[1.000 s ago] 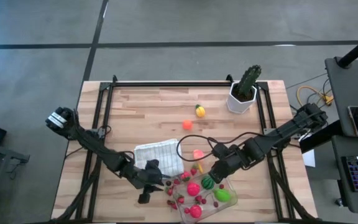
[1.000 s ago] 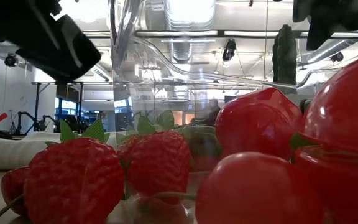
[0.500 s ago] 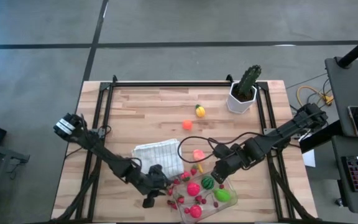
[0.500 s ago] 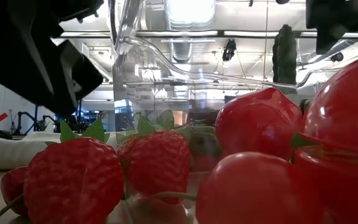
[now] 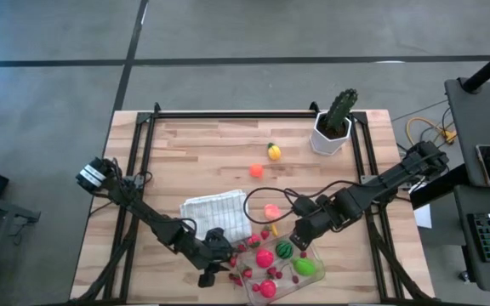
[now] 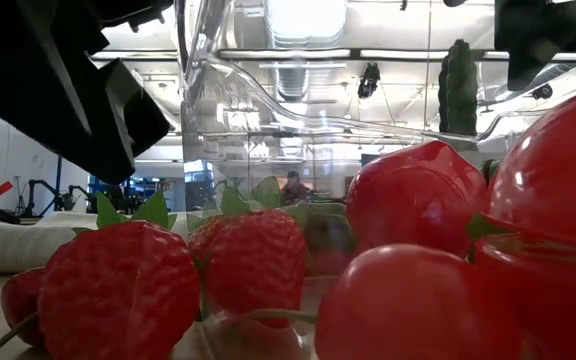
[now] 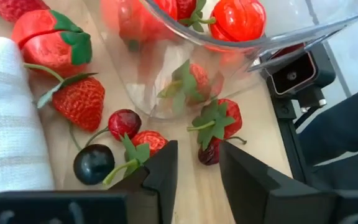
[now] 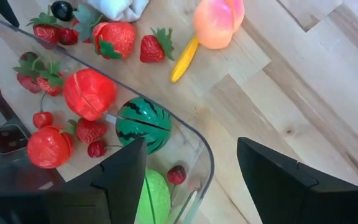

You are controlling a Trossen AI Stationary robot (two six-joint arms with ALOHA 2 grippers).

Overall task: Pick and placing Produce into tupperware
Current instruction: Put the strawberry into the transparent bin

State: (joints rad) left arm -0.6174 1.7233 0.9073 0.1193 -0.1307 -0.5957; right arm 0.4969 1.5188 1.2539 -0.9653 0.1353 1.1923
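The clear tupperware [image 5: 281, 269] sits near the table's near edge and holds a watermelon [image 8: 143, 124], red fruits [image 8: 89, 93] and a green piece [image 5: 304, 267]. Strawberries and cherries [image 7: 79, 102] lie on the wood beside its left end. A pink peach [image 5: 270, 211], an orange [image 5: 256, 170] and a yellow fruit [image 5: 273, 151] lie farther back. My left gripper [image 7: 197, 168] is open, low over the loose berries at the container's corner [image 7: 166, 106]; a strawberry [image 7: 219, 123] lies just ahead of its fingers. My right gripper [image 8: 191, 186] is partly open above the container's far right rim [image 8: 204, 155].
A folded white checked cloth [image 5: 218, 217] lies left of the container, close to my left gripper. A cactus in a white pot [image 5: 334, 126] stands at the far right. A small black camera [image 7: 294, 74] sits at the near edge by the container. Bare wood shows across the far half [image 5: 211, 153].
My left gripper has moved toward the table's right and near edge, closing in on the loose berries beside the tupperware. In the low view its dark body has grown larger on the left.
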